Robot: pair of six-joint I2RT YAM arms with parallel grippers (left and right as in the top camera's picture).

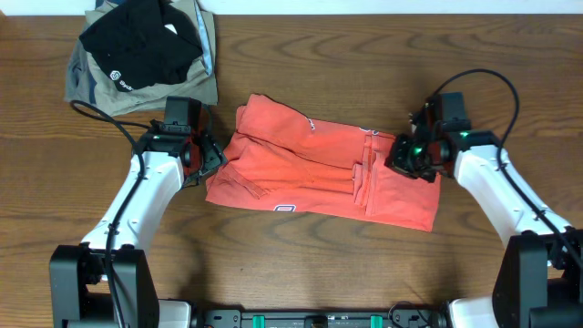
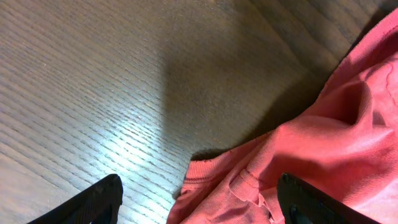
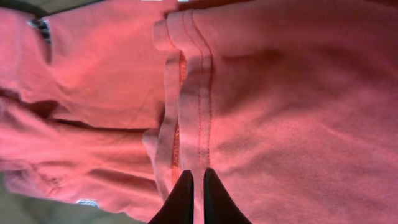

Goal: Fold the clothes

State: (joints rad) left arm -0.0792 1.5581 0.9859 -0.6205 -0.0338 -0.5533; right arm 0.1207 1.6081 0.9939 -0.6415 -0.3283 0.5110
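The red-orange T-shirt [image 1: 319,169] lies crumpled and partly folded in the middle of the table, with a bit of white print at its front edge. My left gripper [image 1: 206,157] is at the shirt's left edge. In the left wrist view its fingers [image 2: 199,205] are wide open, with the shirt's ribbed edge [image 2: 298,149] lying between them on the wood. My right gripper [image 1: 407,160] is over the shirt's right part. In the right wrist view its fingers [image 3: 194,183] are shut and empty above the stitched hem fold of the shirt [image 3: 280,112].
A black folded garment [image 1: 141,46] with a small white logo lies on a khaki-grey garment [image 1: 91,84] at the back left corner, just behind my left arm. Bare wood table [image 1: 301,264] lies in front of the shirt.
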